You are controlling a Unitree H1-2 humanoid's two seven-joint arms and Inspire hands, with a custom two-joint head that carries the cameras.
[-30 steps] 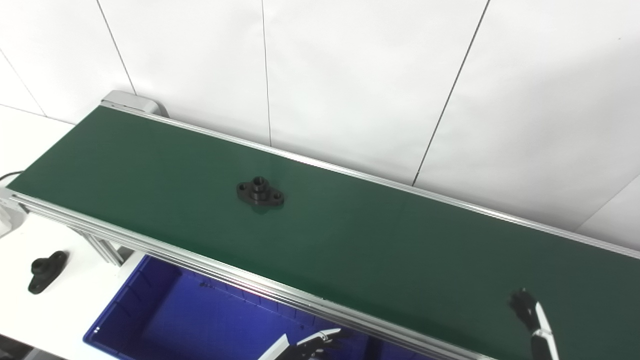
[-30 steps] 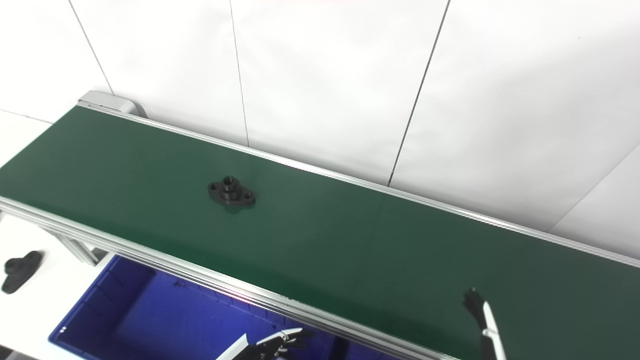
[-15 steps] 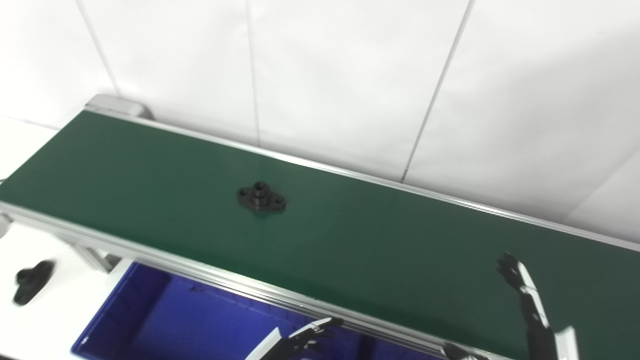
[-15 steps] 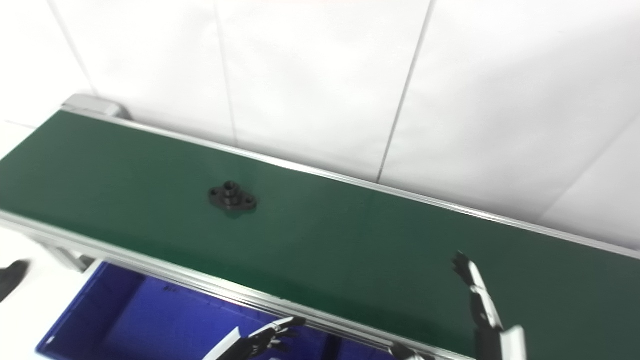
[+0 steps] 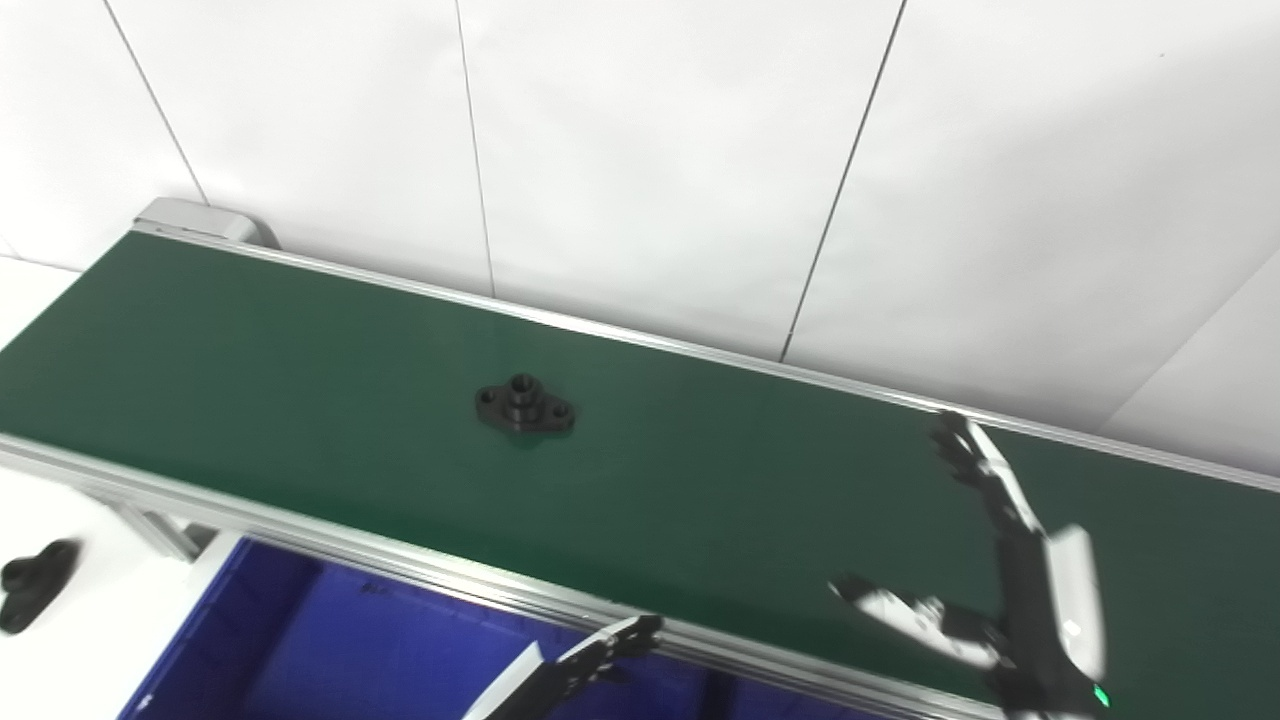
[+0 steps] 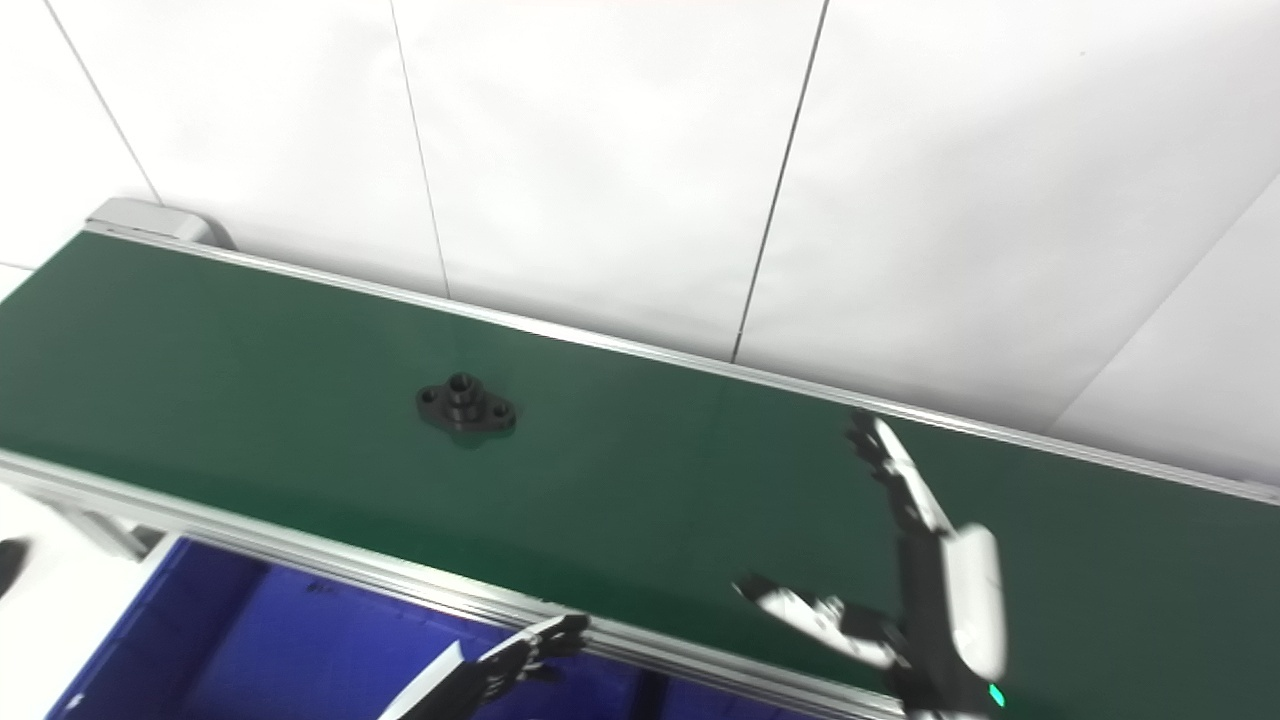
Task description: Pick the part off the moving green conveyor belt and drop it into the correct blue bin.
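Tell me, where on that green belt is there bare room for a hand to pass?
Nearly everywhere. The belt is bare left of the black part, and between the part and the open right hand. It is tighter at the near rail, where the left hand hovers over the blue bin.

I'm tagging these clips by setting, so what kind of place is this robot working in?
Most likely a factory-style parts-sorting station or a lab mock-up of one. A long green conveyor belt with aluminium rails carries a black flanged metal part, a deep blue plastic bin sits below its near edge, and plain white panel walls stand behind.
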